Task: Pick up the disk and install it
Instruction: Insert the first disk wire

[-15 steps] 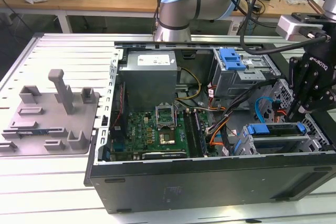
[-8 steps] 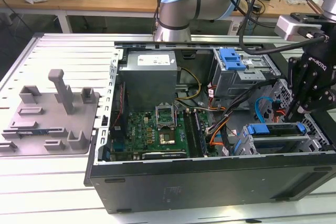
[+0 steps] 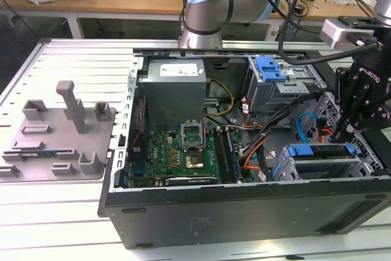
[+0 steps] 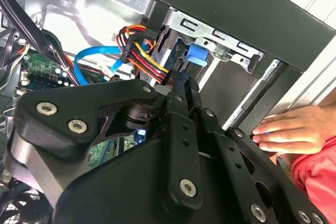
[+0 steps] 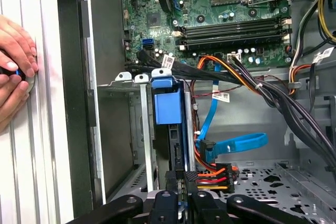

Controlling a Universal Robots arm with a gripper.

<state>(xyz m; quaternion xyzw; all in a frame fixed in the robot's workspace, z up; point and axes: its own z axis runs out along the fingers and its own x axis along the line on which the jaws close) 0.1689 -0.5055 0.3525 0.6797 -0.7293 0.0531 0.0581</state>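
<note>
Fingers (image 5: 181, 192) closed at disk (image 5: 169, 129) edge in bay; first wrist view adds hand (image 5: 14, 72).

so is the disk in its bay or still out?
In. The disk sits in the lower drive cage, blue carrier between the cage rails, with the claw at its rear edge.

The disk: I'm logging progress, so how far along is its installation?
The disk already sits in the case's drive bay, its blue carrier showing. The gripper is down at one end of it. Whether the disk is fully latched cannot be told.
</note>
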